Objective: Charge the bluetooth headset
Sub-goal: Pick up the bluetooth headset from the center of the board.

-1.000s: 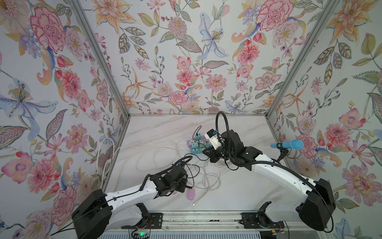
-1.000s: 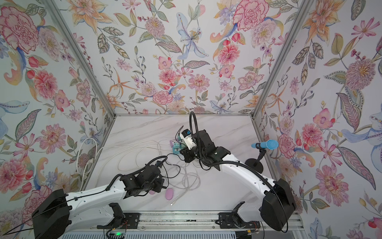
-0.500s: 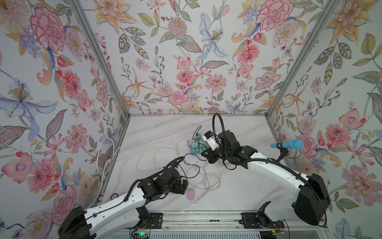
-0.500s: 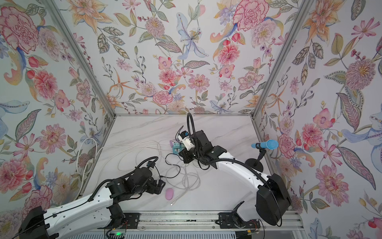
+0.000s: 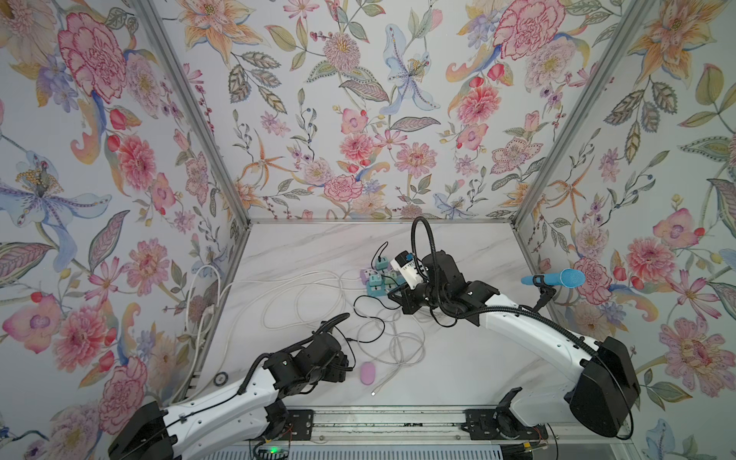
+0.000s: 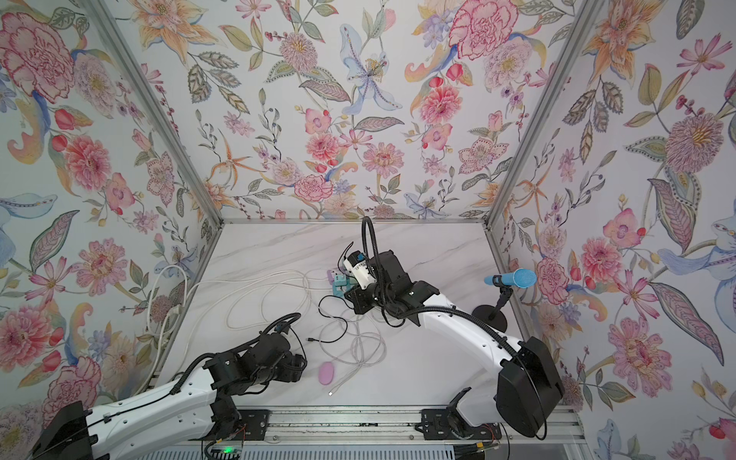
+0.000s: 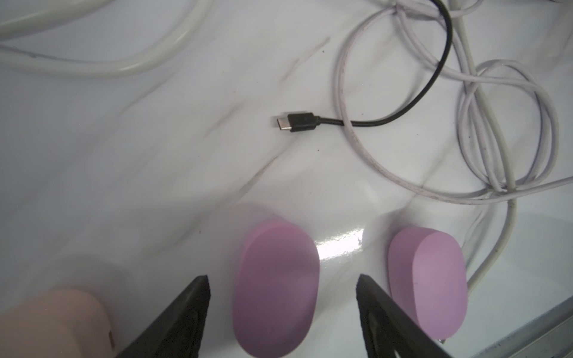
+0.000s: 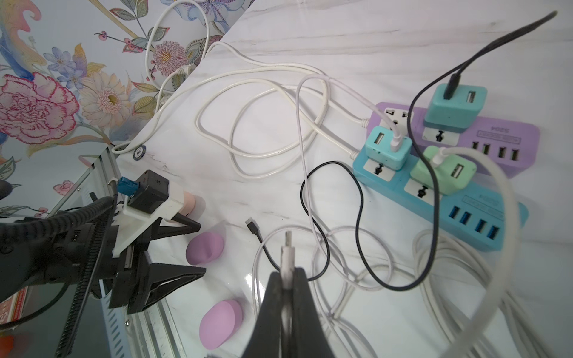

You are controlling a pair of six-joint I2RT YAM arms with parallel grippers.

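Two purple oval bluetooth headset cases lie near the table's front edge. One case (image 7: 276,288) sits between the jaws of my left gripper (image 7: 283,279), which is open with a gap on each side. The other case (image 7: 428,285) (image 5: 367,373) lies just outside one finger. My right gripper (image 8: 288,272) hangs over the cable tangle, shut on a white charging cable's plug (image 8: 288,248). A loose black USB-C plug (image 7: 294,122) (image 8: 252,226) lies on the marble a little beyond the cases.
A teal power strip (image 8: 440,198) and a purple one (image 8: 496,136) carry chargers at mid-table. White cable loops (image 5: 398,346) sprawl around. A peach case (image 7: 52,322) sits beside the left gripper. A blue microphone (image 5: 557,278) stands at the right wall.
My left arm has drawn back toward the front edge and its gripper has opened around a purple case. The right arm has barely shifted, still holding the white plug.
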